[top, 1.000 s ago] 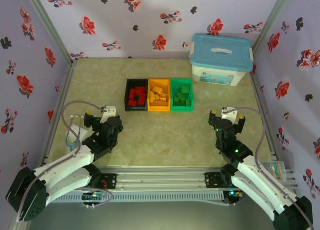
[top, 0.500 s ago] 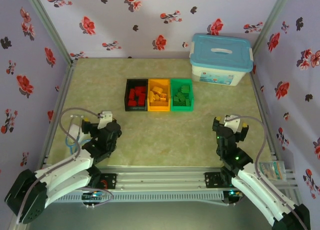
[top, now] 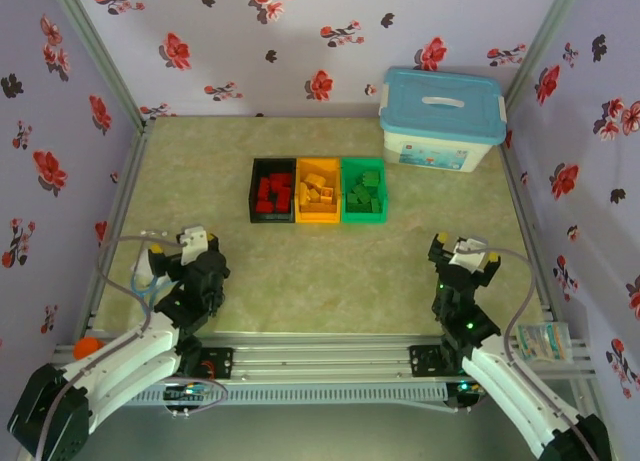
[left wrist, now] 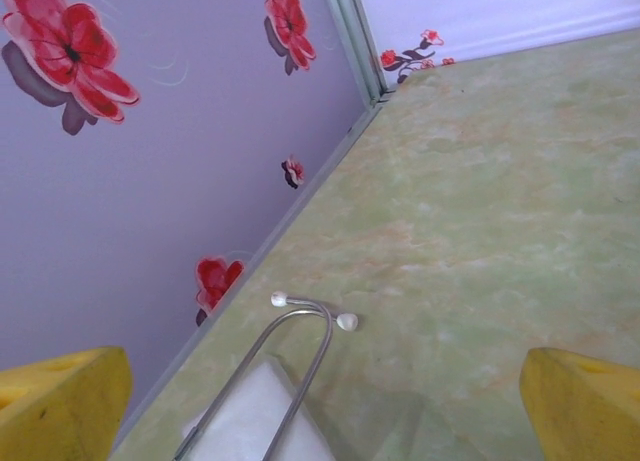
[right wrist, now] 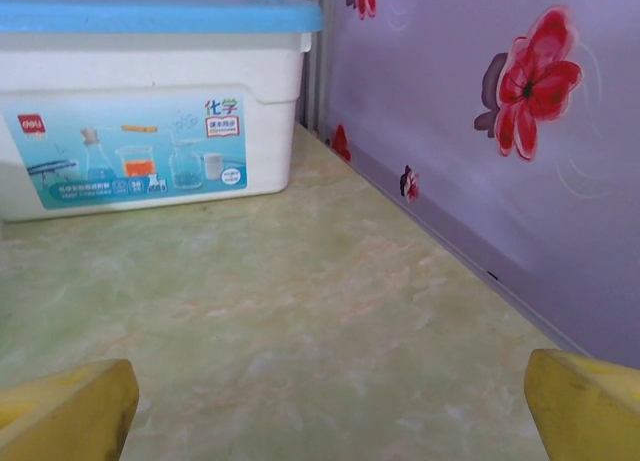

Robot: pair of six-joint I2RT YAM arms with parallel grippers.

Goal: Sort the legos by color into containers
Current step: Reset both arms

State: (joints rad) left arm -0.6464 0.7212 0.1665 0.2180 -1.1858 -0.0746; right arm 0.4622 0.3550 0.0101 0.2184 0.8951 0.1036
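Three containers stand side by side at mid-table. The black bin [top: 272,162] holds red legos [top: 272,193], the yellow-orange bin [top: 318,219] holds yellow legos [top: 318,190], and the green bin [top: 364,219] holds green legos [top: 363,191]. My left gripper [top: 188,245] sits near the front left, far from the bins. It is open [left wrist: 320,411], with nothing between its yellow fingertips [left wrist: 60,401]. My right gripper [top: 464,253] sits near the front right, also open [right wrist: 325,411] and empty, with bare table between its fingertips [right wrist: 585,406].
A large white box with a light blue lid [top: 442,118] stands at the back right, ahead of the right gripper [right wrist: 150,91]. A bent metal wire over a white sheet [left wrist: 300,361] lies by the left wall. A small orange object [top: 87,346] sits at the front left. Flowered walls enclose the table.
Both arms have drawn back toward the near edge of the table, away from the bins. Both grippers have stayed open and empty.
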